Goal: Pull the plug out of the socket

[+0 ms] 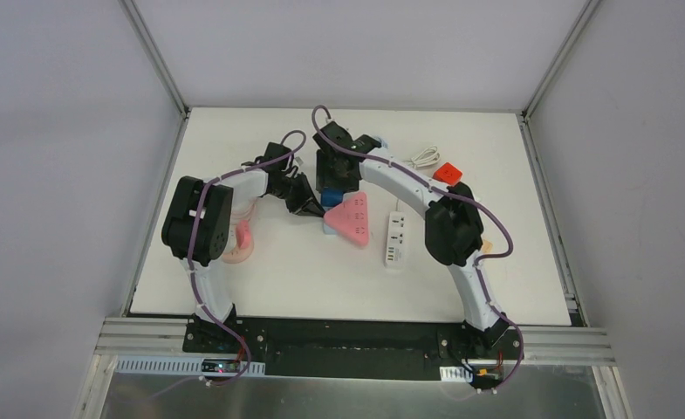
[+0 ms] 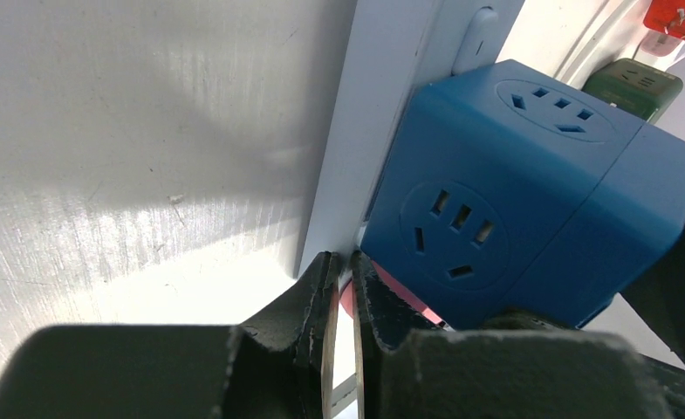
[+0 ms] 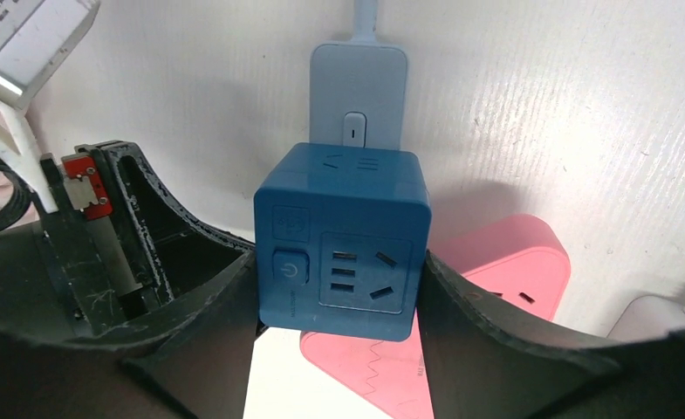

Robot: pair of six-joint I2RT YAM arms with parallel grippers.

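Note:
The plug is a blue cube adapter [image 3: 343, 240] that stands on a pale blue-white socket strip [image 3: 360, 87]. My right gripper [image 3: 339, 292] is shut on the cube, one finger on each side face. In the top view the right gripper [image 1: 334, 179] is over the cube [image 1: 331, 202] at the table's middle. My left gripper [image 2: 343, 271] is shut, with its tips down on the strip [image 2: 365, 131] right beside the cube's [image 2: 513, 201] base. In the top view the left gripper [image 1: 308, 208] is to the left of the cube. The plug's pins are hidden.
A pink triangular socket [image 1: 353, 218] lies against the cube's near side. A white power strip [image 1: 395, 237] lies to its right. A red plug [image 1: 448, 172] and a coiled white cable [image 1: 424, 157] lie behind them. A pink object [image 1: 243, 240] sits by the left arm.

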